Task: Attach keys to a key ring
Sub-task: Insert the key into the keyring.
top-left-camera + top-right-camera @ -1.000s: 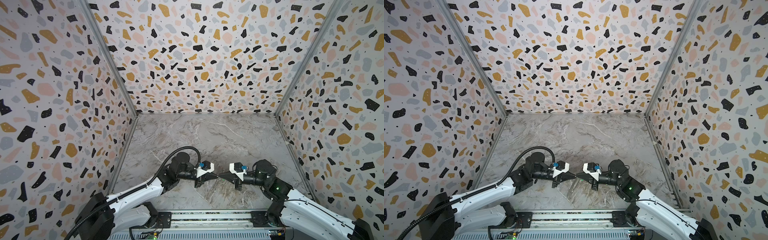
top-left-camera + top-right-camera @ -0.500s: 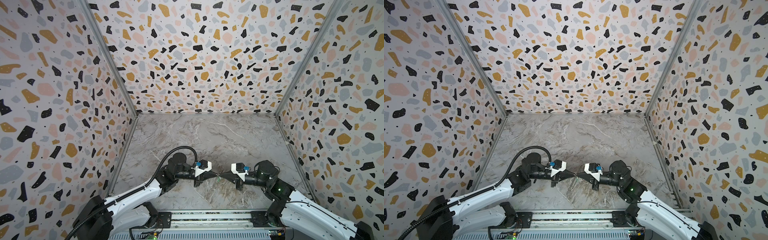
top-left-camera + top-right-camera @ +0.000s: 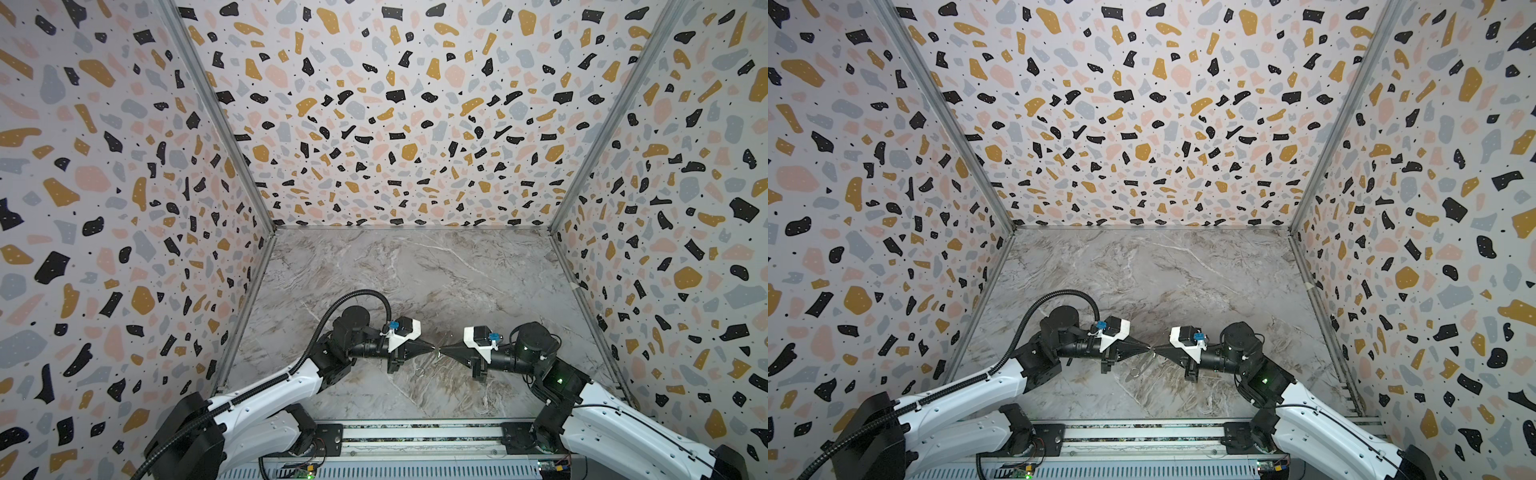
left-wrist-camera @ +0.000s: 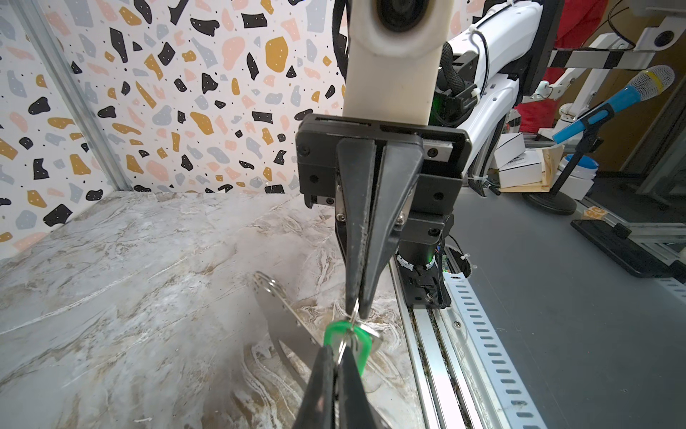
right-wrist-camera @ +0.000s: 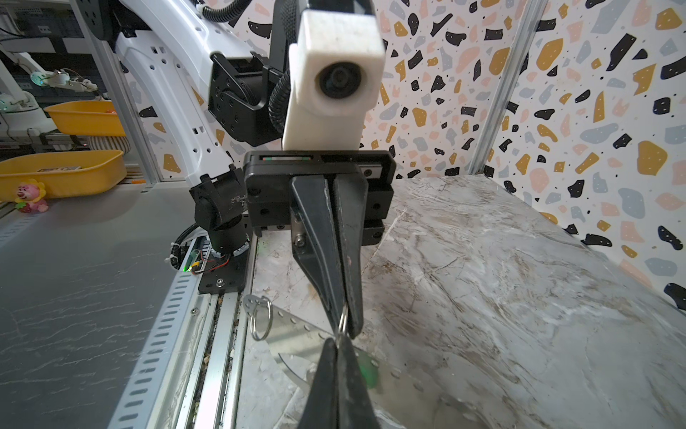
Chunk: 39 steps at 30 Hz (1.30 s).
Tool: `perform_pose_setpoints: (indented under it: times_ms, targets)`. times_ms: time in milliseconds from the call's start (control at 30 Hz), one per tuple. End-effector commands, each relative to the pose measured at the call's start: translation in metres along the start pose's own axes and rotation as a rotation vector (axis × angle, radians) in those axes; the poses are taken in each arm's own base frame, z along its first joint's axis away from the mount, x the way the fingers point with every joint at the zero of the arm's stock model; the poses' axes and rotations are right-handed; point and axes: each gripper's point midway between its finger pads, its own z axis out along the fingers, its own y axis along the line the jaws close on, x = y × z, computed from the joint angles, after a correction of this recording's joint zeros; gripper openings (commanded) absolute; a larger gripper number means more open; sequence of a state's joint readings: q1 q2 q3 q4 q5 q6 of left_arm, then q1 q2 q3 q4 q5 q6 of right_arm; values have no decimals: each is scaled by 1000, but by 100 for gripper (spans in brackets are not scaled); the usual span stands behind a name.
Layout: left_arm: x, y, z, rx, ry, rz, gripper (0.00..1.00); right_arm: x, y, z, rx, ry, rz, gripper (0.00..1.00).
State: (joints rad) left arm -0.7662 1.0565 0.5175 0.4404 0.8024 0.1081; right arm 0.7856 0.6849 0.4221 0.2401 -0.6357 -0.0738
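Between the facing tips of the left hand [image 3: 430, 348] and right hand [image 3: 442, 351], the thin wire key ring [image 4: 352, 318] is hanging above the counter [image 3: 415, 270], both hands clamping it. Against the left tips, the green key [image 4: 362, 347] is sitting on the wire. Threading looks underway; next, the key likely needs working fully around the coil without either pinch slipping.

My arms [image 3: 266, 386] wear white shells over black joints — a ribbed black cable [image 3: 353, 292] arcs from the left. My left gripper [image 5: 345, 327] and right gripper [image 4: 357, 312] are black wedges, silver-screwed, each under a white camera block [image 5: 334, 78].
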Motion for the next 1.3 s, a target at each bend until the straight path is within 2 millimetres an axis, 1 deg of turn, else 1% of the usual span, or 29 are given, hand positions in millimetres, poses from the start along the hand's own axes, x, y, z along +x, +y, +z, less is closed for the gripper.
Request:
perform_pose_setpoints:
  times_ms: [0,200,300,467,933,1267]
  targets:
    - [-9,13,-7,-67,-34,18,0,-14,3,-2,-12,-28,-27,0]
    - [-7,13,-9,-82,-27,16,17,-14,1,0,-16,-19,-29,0]
    - [-6,12,-11,-91,-25,20,21,-13,2,0,-18,-18,-29,0]
    - [-6,10,-12,-85,-25,22,24,-13,2,0,-18,-18,-29,0]
    - [-5,4,-6,-22,-16,34,28,-14,1,4,-30,-20,-30,0]
    - [3,-4,4,40,20,31,28,-15,-1,7,-32,-19,-33,0]
